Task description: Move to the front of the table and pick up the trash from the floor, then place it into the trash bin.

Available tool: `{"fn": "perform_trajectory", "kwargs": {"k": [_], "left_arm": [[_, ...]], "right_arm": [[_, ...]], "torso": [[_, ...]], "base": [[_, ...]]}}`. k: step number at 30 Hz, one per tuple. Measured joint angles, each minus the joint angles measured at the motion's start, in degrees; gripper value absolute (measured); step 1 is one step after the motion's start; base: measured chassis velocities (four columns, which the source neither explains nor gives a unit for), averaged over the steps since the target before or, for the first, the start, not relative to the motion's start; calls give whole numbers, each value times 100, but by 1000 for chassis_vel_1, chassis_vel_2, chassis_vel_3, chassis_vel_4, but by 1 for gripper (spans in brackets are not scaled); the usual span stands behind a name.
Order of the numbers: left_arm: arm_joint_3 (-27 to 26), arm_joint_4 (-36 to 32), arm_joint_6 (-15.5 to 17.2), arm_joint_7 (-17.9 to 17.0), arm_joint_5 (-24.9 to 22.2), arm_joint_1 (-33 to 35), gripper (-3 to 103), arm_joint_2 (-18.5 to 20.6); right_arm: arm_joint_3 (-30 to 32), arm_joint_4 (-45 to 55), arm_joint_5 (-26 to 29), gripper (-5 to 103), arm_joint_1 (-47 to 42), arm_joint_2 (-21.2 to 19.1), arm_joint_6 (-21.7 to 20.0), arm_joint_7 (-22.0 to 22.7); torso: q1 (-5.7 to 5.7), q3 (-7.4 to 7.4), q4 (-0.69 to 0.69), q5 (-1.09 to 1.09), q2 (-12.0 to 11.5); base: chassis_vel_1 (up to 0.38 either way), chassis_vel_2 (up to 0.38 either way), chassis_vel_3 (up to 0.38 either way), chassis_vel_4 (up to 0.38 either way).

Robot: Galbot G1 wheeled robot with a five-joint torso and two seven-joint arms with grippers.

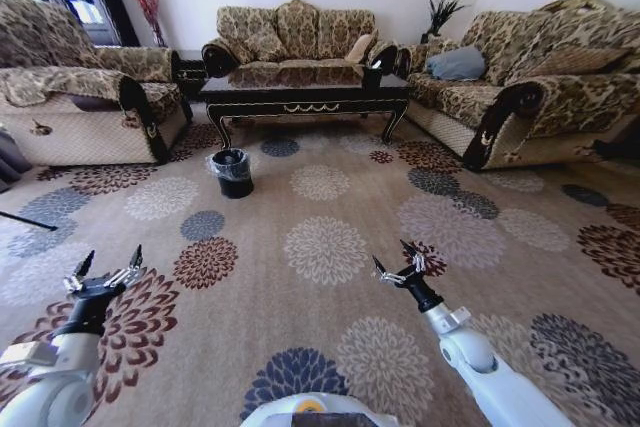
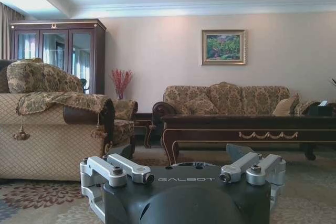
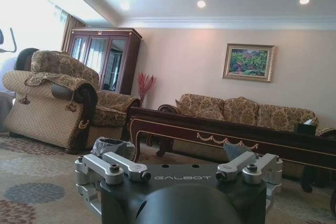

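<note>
Trash bin (image 1: 232,172) before table (image 1: 300,89); right wrist sees it (image 3: 112,147).

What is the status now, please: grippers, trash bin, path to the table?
Left gripper open, right gripper open, both low over the carpet. Trash bin upright, before the table, toward its left end. Trash too small to tell.

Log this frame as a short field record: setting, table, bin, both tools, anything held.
setting: living room, patterned carpet, sofas around
table: table far ahead, across the carpet from the robot
bin: trash bin on carpet before the table's left front leg
left tool: left tool open, low over carpet, empty
right tool: right tool open, low over carpet, empty
held: nothing
</note>
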Motion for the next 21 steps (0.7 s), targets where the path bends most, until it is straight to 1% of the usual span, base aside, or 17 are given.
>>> {"fn": "perform_trajectory", "kwargs": {"k": [5,12,18,21], "left_arm": [[1,-7,1,0,0,-6,100,4],[6,-9,8,-12,2,-1,100,5],[19,-8,17,-14,-15,-2,100,-2],[-20,-21,84,27,-30,28,100,10]], "right_arm": [[2,-12,6,100,1,0,23,-19],[-4,-62,27,100,23,11,58,-22],[-10,-71,32,100,41,24,60,-16],[-1,-74,33,100,47,43,61,1]], "torso": [[0,0,1,0,0],[-1,-1,0,0,0],[0,0,0,0,0],[0,1,1,0,0]], "base": [[14,-8,-9,11],[73,-77,-71,65],[0,0,0,0],[0,0,0,0]]}}
